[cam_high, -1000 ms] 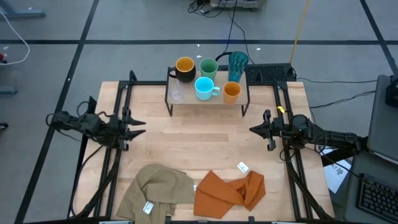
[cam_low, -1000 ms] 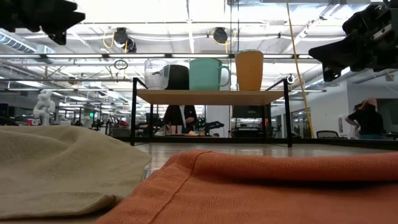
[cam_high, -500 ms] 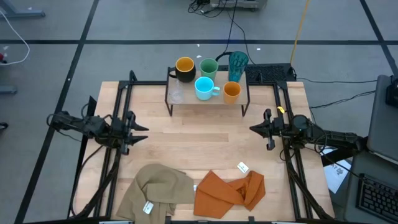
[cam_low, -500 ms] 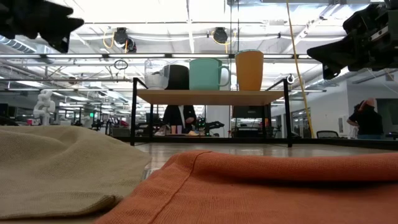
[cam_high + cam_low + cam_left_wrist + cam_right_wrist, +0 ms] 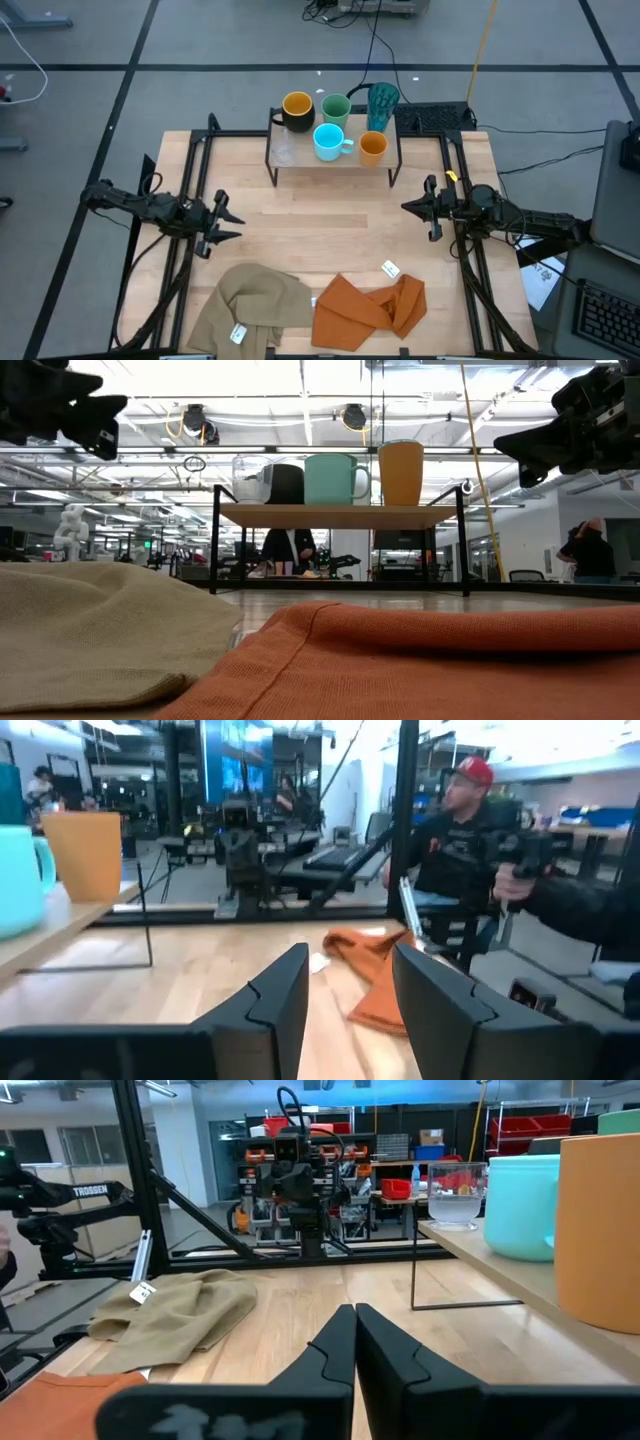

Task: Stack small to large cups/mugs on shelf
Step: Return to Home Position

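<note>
The shelf (image 5: pixel 333 160) stands at the table's far middle on thin black legs. On it stand the black mug (image 5: pixel 297 110), green cup (image 5: pixel 336 108) and teal tumbler (image 5: pixel 383 100) at the back. The clear cup (image 5: pixel 284 150), light blue mug (image 5: pixel 329 141) and orange cup (image 5: pixel 372 147) stand in front. My left gripper (image 5: pixel 230 220) hovers open over the table's left side, in front of the shelf. My right gripper (image 5: pixel 408 208) hovers shut over the right side. In the right wrist view (image 5: pixel 355 1325) its fingers lie together. Neither touches anything.
A tan cloth (image 5: pixel 255 305) and an orange cloth (image 5: pixel 365 308) lie near the table's near edge, with a white tag (image 5: pixel 391 268) beside them. Black frame rails (image 5: pixel 190 190) run along both table sides. Bare wood (image 5: pixel 320 215) lies between the grippers. A person (image 5: pixel 470 830) sits beyond the table.
My left gripper has moved a little toward the table's near edge and slightly rightward. The right arm and the cups have kept still.
</note>
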Robot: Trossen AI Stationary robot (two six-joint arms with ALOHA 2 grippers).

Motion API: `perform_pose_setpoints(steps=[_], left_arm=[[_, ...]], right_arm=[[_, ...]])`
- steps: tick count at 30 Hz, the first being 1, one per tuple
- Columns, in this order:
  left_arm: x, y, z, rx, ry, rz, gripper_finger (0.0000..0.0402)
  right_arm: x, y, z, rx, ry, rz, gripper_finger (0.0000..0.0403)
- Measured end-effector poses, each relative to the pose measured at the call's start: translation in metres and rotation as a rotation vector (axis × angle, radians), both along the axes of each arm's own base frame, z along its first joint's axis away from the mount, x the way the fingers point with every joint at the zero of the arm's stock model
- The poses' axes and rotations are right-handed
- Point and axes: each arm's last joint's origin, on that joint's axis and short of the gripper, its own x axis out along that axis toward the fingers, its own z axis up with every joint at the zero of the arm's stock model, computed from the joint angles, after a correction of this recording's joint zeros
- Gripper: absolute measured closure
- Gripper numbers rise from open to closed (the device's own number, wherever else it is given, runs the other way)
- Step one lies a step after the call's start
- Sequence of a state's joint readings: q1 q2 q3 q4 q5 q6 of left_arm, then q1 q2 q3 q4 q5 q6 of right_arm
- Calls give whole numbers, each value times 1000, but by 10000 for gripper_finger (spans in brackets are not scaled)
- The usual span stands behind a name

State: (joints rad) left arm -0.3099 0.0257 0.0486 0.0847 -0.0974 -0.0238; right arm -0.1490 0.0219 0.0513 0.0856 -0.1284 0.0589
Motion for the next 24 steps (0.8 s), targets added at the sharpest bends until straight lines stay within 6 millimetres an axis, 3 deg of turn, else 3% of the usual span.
perform_pose_setpoints(steps=[24], left_arm=[[5, 21, -14, 33, 106, 213, 256]], right_arm=[[0, 0, 0, -3, 0, -1, 403]])
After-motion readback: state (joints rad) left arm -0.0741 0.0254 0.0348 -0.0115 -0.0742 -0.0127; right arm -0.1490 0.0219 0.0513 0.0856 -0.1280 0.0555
